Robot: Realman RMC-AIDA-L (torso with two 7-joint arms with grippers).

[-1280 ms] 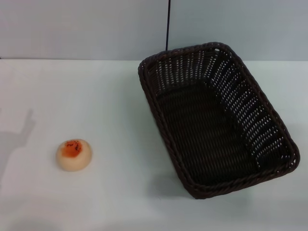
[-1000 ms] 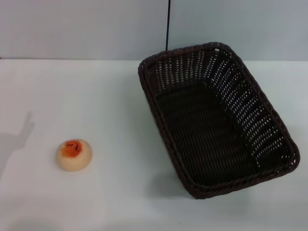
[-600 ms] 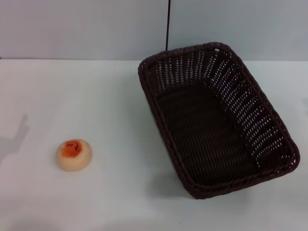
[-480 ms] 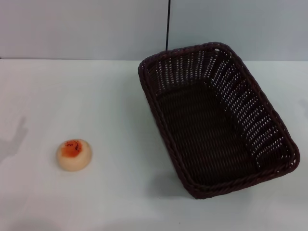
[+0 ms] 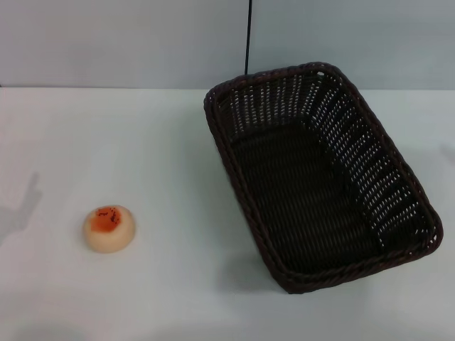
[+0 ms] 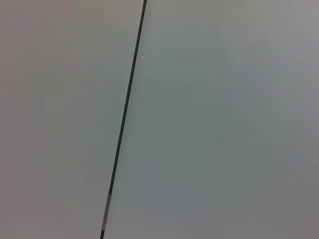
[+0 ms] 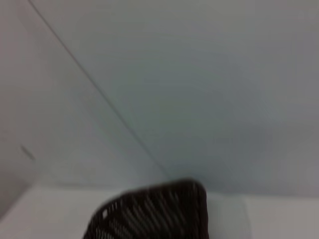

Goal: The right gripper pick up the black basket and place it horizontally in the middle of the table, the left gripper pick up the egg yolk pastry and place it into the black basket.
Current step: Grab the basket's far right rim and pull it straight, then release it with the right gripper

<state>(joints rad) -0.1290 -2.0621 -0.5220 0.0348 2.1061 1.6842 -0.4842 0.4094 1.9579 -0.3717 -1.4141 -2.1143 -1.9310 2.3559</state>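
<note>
Looking from the head: neither gripper appears in this view, so I cannot tell if the left gripper or the right gripper is released or clenched.
Black basket: the black basket (image 5: 320, 174) stands upright on the right half of the table (image 5: 163, 142), with its opening up. Its long side runs at an angle, from the far edge of the table toward the near right. Nothing lies inside it.
Egg yolk pastry: the egg yolk pastry (image 5: 109, 228) sits on the table at the near left, well apart from the basket. Its orange-red top with dark specks faces up.
Table: white and plain; a soft grey shadow (image 5: 18, 213) lies at its left edge.
Wall: a pale wall (image 5: 106, 42) stands behind the table, with a thin dark vertical line (image 5: 248, 35) on it just above the far rim of the basket.
Left wrist view: only the pale wall (image 6: 224, 124) and the thin dark line (image 6: 124, 119) crossing it.
Right wrist view: a corner of the basket (image 7: 154, 214), blurred, with the wall behind it.
</note>
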